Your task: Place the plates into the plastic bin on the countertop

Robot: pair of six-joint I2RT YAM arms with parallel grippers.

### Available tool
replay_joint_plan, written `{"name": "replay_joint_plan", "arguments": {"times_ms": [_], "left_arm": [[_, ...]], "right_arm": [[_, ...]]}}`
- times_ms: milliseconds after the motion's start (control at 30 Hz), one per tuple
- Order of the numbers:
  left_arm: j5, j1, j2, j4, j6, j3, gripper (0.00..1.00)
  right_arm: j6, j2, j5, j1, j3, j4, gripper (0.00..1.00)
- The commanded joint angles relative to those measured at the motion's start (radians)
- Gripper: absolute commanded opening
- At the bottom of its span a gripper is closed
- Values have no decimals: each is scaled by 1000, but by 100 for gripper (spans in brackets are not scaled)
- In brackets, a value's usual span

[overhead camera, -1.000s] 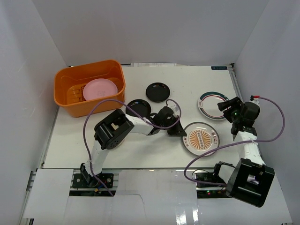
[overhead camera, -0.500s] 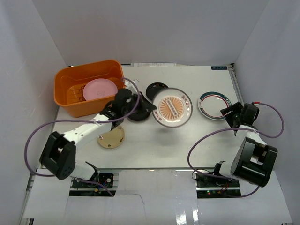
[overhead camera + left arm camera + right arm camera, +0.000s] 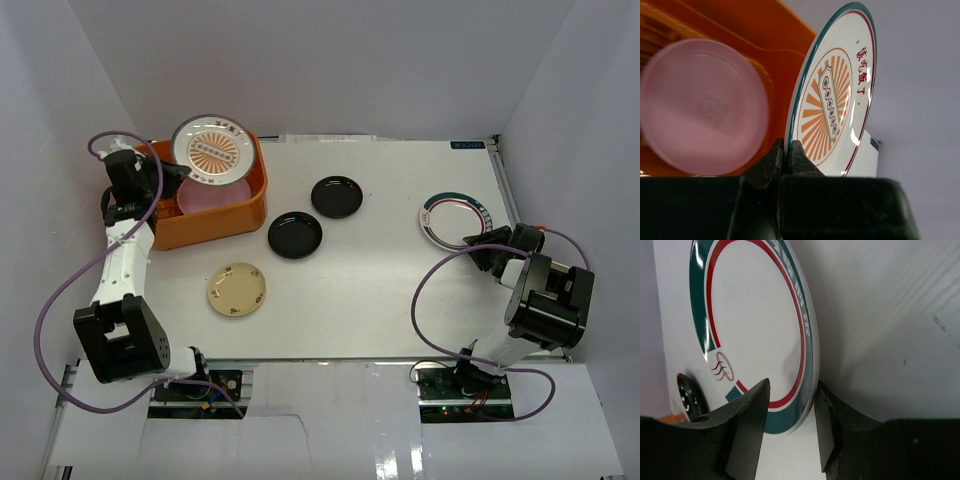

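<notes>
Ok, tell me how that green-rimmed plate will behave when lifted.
The green-rimmed plate looks rigid, so it probably won't flex. Its glossy glaze may slip between the fingers. Gripped only at its rim, it could swing.

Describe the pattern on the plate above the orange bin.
Orange sunburst on white round plate, clearest in left wrist view.

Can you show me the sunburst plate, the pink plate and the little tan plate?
sunburst plate (image 3: 212,150), top view, on its orange-rayed middle.
pink plate (image 3: 702,107), left wrist view, on its centre.
tan plate (image 3: 237,288), top view, on its centre.
</notes>
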Motion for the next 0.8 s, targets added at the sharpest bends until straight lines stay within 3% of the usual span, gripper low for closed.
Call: {"name": "replay_joint_plan", "arguments": {"times_ms": [0,133,267,400,467,600,633,700,733,767], "left_arm": [[-5,71,-9,-57,3,-22,0],[-112,114,11,-101,47,-30,0],[-189,114,52,-144,90,-23,0],[-222,114,123,-162,118,-6,0],[-222,114,158,-169,136,8,8],[-216,114,209,-187,167,40,33],[-210,114,215,-189,171,46,43],[-184,116,215,-187,173,60,54],[-171,116,210,-185,173,65,67],[-157,116,203,-179,173,71,73]], "right_arm": [[87,41,-23,14,-18,130,46],[107,61,-7,37,-35,173,38],[158,72,-43,38,-64,239,16],[207,-1,-59,51,-135,359,8],[196,-53,-74,66,-127,339,8],[210,-142,-129,92,-107,333,8],[212,-179,-140,98,-99,333,8],[209,-212,-177,129,-72,321,8],[207,-241,-187,143,-61,316,8],[204,-254,-212,176,-50,313,8]]}}
